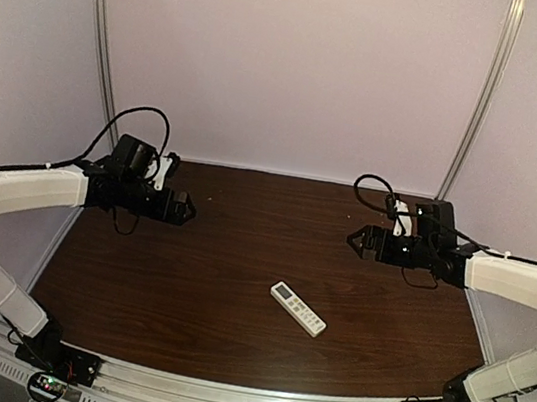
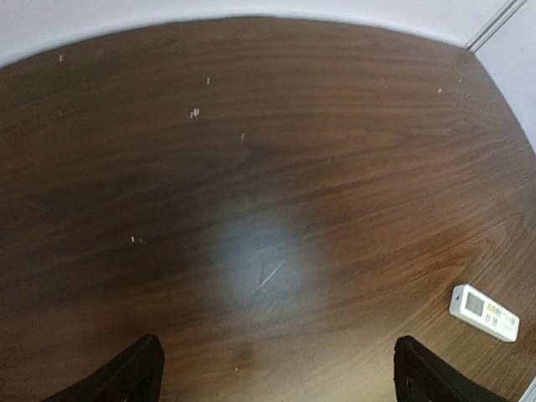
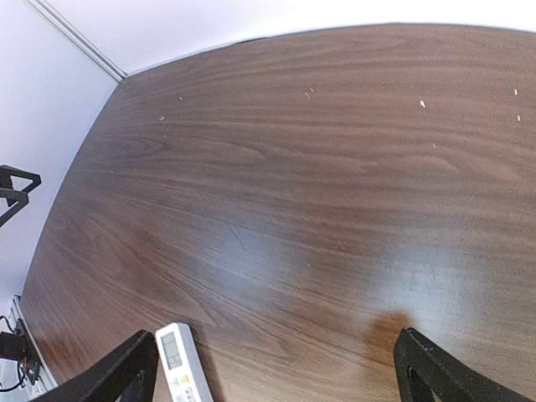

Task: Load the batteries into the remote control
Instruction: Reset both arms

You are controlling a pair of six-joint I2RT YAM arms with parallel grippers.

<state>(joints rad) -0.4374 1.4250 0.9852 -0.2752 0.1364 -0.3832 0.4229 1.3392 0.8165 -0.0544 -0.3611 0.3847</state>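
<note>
Lying face up on the dark wooden desk [image 1: 184, 290], the slim white rectangular remote control [image 1: 298, 308] sits centre-right; left gripper [image 1: 187, 209] and right gripper [image 1: 353, 240] hover above, jaws wide, holding nothing.

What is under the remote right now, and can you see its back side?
The remote lies screen and buttons up, flat on the brown table. Nothing shows sticking out from beneath it. Its back faces the tabletop, so it is hidden.
</note>
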